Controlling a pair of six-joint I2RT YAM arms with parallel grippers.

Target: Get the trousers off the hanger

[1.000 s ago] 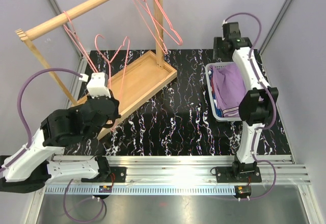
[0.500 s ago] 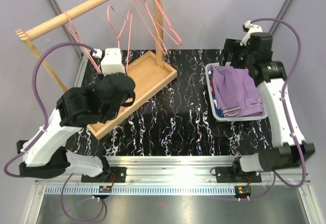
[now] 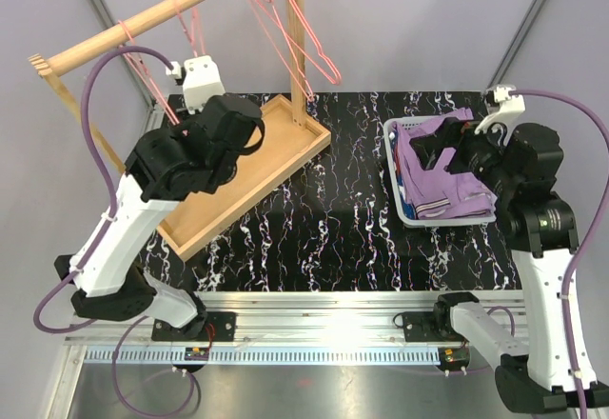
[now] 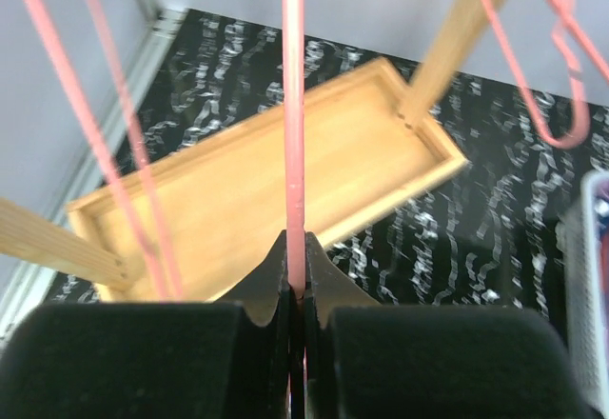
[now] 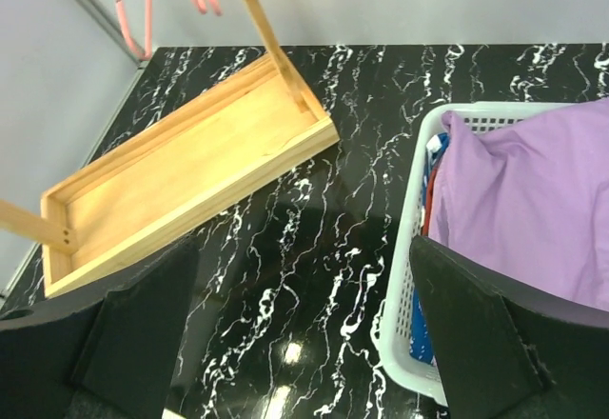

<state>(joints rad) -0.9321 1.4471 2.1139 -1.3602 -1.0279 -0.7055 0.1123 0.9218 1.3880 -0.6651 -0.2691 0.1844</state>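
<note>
The lilac shorts [image 3: 433, 179] lie on top in the white basket [image 3: 409, 217], also in the right wrist view [image 5: 533, 209]. The dark blue shorts [image 5: 423, 338] show only as a strip under them at the basket's left wall. My left gripper [image 4: 295, 281] is shut on the wire of a bare pink hanger [image 4: 293, 105]. It holds the hanger high up against the wooden rail [image 3: 143, 21]; in the top view its fingertips are hidden by the wrist camera [image 3: 200, 78]. My right gripper [image 5: 304, 333] is wide open and empty, above the basket's left part [image 3: 445, 145].
A wooden tray [image 3: 247, 167] lies at the left on the black marbled table, with the rack's post [image 3: 297, 48] standing in it. More bare pink hangers [image 3: 290, 33] hang from the rail, one at its left end [image 3: 138, 57]. Grey walls enclose the table.
My left arm has lifted the pink hanger from above the tray up to the rail. My right arm has swung from the far side of the basket to above it.
</note>
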